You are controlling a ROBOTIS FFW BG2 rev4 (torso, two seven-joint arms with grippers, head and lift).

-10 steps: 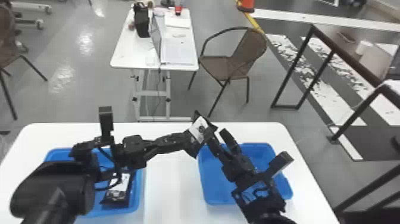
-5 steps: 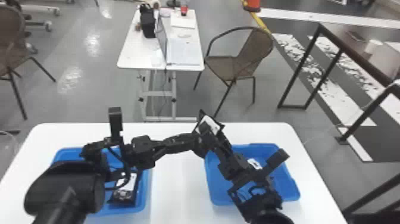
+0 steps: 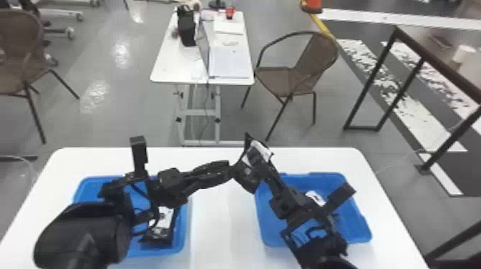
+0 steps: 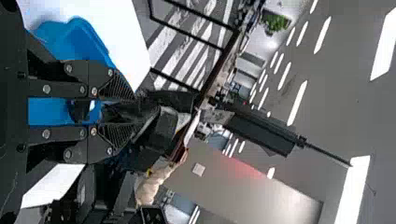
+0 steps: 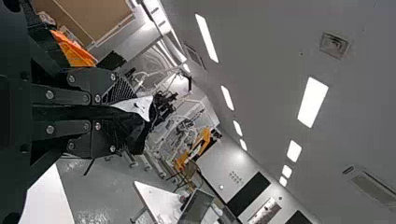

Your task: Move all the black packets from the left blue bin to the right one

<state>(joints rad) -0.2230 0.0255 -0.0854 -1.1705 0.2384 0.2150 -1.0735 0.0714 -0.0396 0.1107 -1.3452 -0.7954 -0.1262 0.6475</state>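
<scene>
Black packet (image 3: 264,151) sits mid-frame in the head view, pinched by both our claws: left gripper (image 3: 229,169) stretched nearly level, right gripper (image 3: 253,157) angled up from lower right. Another packet (image 3: 165,218) lies in the left blue bin (image 3: 183,229), lower left.

Black arms (image 3: 284,205) — rounded casing (image 3: 82,234), looped cable (image 3: 155,209), silver screws (image 4: 46,88)

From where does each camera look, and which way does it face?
Head view: on the head, facing forward and down at the white table and two blue bins; left arm and right arm show.
Left wrist view: on the left wrist, past the left tool, toward room and ceiling.
Right wrist view: on the right wrist, past the right tool, toward room and ceiling.
Both wrist views share the black packet.
</scene>
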